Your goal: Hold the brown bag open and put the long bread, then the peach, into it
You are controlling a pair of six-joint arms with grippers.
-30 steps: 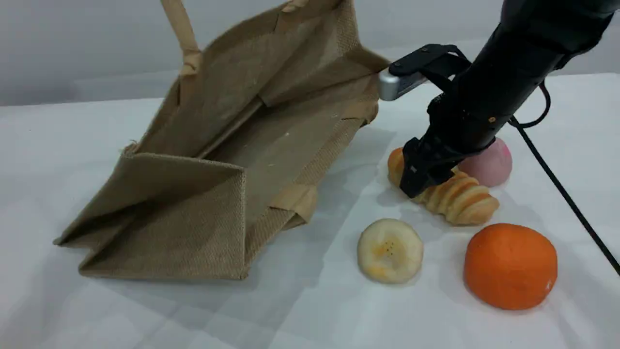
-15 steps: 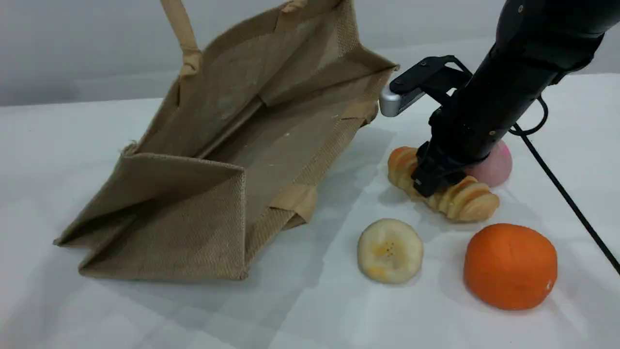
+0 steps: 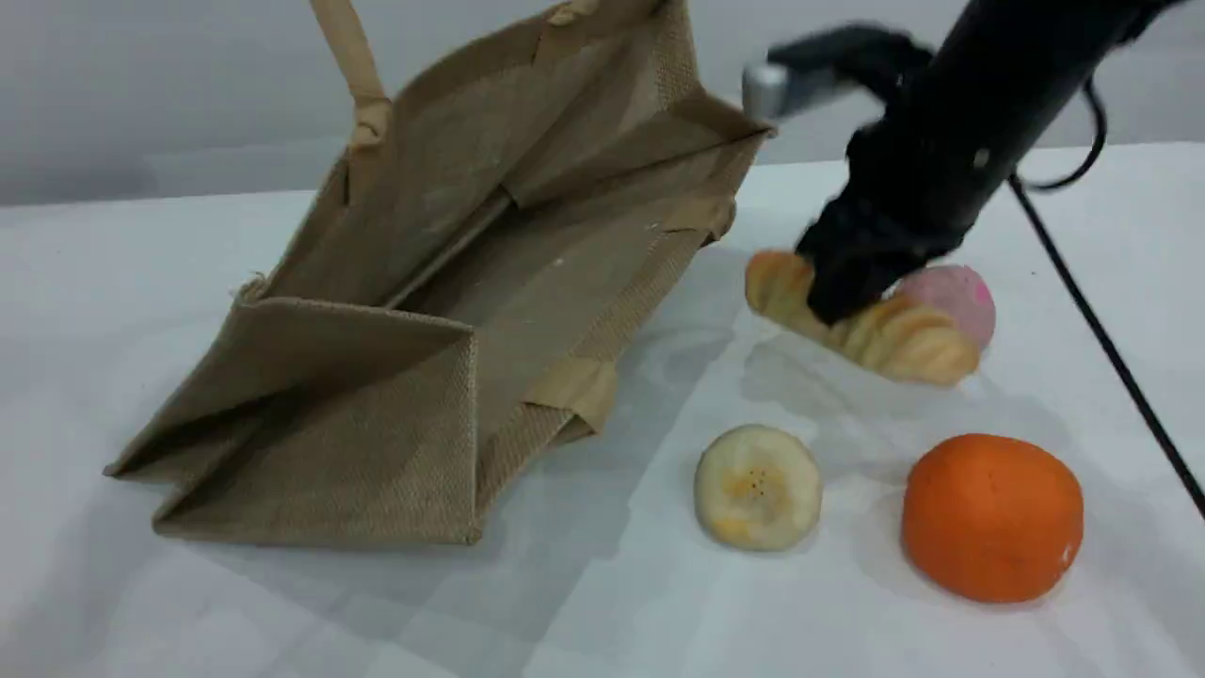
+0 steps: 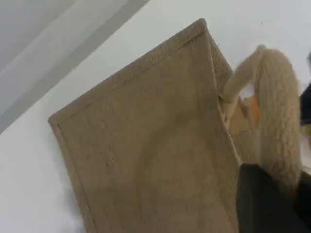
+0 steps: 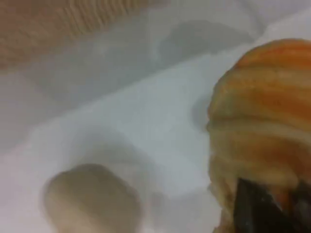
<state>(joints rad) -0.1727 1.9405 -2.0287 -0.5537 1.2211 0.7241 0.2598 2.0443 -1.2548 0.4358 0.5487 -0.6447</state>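
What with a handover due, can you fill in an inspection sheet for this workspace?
surface: white table
job's things: brown bag on its side, mouth open; long bread off the table; peach behind it, on the table
clutter: banana slice, orange ball, front right
hands: left hand shut on the bag's handle; right hand shut on the long bread
cables: black cable trailing from the right arm
surroundings: grey wall; nothing else seen

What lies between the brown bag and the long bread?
Nothing: in the scene view, only bare white table separates the brown bag from the long bread.
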